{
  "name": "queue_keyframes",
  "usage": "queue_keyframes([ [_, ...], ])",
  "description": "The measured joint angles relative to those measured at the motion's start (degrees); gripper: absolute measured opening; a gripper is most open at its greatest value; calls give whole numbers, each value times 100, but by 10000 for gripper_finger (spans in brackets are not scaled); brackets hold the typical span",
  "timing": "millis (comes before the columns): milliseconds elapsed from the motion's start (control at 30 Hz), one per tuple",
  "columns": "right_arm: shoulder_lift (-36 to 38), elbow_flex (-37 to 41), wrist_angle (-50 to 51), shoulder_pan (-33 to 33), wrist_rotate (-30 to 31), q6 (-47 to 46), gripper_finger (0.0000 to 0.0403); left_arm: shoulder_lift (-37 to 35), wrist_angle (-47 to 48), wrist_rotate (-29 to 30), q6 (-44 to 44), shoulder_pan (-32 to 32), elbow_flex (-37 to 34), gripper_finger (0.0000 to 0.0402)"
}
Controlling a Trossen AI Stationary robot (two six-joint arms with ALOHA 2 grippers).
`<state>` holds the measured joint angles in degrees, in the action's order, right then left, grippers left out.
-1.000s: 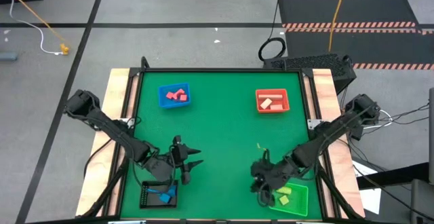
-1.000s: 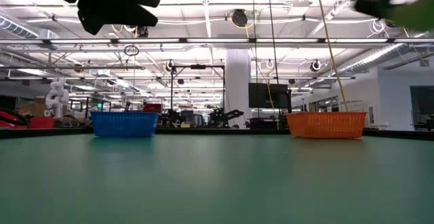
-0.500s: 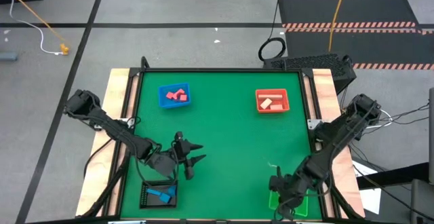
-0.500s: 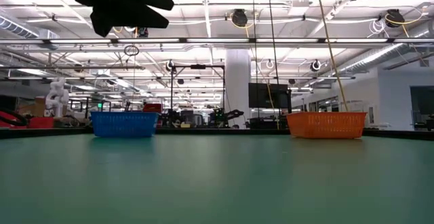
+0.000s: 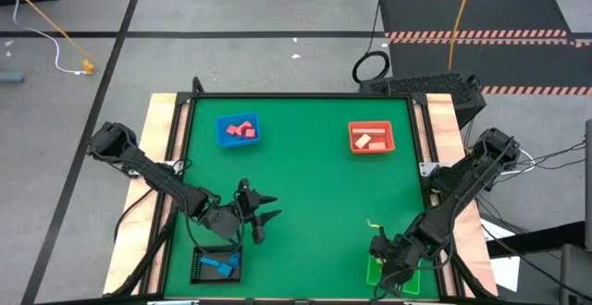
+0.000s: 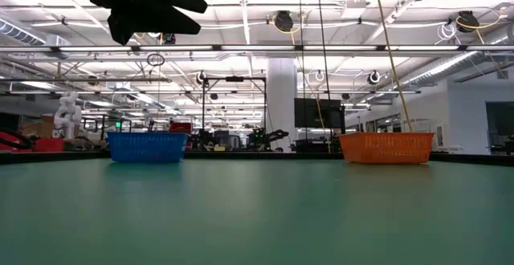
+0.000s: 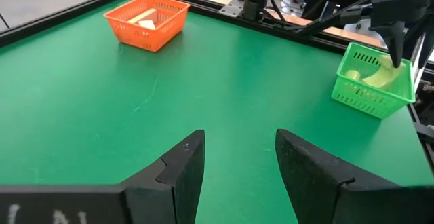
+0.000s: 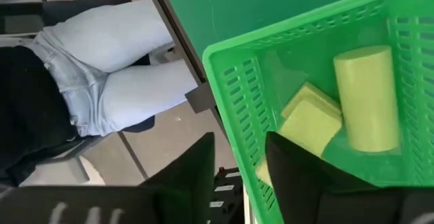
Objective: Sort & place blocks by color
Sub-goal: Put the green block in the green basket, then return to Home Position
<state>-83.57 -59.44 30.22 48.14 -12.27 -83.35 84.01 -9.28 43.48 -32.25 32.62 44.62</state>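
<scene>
Over the green table (image 5: 314,185), seen from above: L gripper (image 5: 262,214) hovers near-left, just beyond the black mesh tray (image 5: 215,265) w/ blue blocks (image 5: 220,265) in it; fingers spread apart, nothing between them. R gripper (image 5: 388,268) sits over the green mesh tray (image 5: 375,273) at the near-right corner; its fingers are hidden by the arm here. Far left, a blue basket-style tray (image 5: 238,130) holds pink-red blocks (image 5: 242,129). Far right, an orange-red tray (image 5: 371,138) holds cream-tan blocks (image 5: 370,140).

Low view, table height: blue tray (image 6: 146,147) far left, orange tray (image 6: 386,148) far right, bare green surface between. A dark arm mass hangs top left; can't tell which part of it.

L wrist view: the two dark fingers (image 7: 183,170) stand moderately wide, empty, above bare table. Beyond, the orange tray (image 7: 146,22) w/ a cream block (image 7: 144,22), and the green tray (image 7: 374,81) w/ yellow pieces (image 7: 380,78); the R arm's gripper (image 7: 397,30) pokes down at that tray.

R wrist view: own fingers (image 8: 190,176) parted a bit, holding nothing, right above the green tray (image 8: 234,95). Inside lie a yellow cylinder block (image 8: 366,98) on its side and yellow flat blocks (image 8: 308,122) beside it, touching. A person's legs in light jeans (image 8: 129,68) show past the table edge.
</scene>
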Motion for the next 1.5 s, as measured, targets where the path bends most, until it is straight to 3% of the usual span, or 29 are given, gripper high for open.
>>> queue_keyframes([
  [233,17,0,-28,-7,-2,62,165,0,-55,2,-133,-94,0,182],
  [367,57,0,-85,-30,111,749,173,-4,-180,-99,-406,-87,3,182],
  [667,223,0,85,-523,1979,3487,168,-490,123,-127,357,-172,4,182],
  [833,608,132,245,-1028,2301,4563,167,-1508,1554,-122,335,-456,4,182],
  [1000,1318,846,-302,-1622,2441,5212,167,-2547,2839,-144,235,-702,4,182],
  [1200,2379,2157,-1317,-2286,2429,5323,167,-3424,3453,-142,824,-1087,0,182],
  [1367,3224,3184,-2380,-2664,2424,5470,167,-3859,3333,-318,1068,-1598,-405,182],
  [1500,3748,3772,-3287,-2834,2412,5702,167,-4064,2584,-1030,1110,-2042,-1126,182],
])
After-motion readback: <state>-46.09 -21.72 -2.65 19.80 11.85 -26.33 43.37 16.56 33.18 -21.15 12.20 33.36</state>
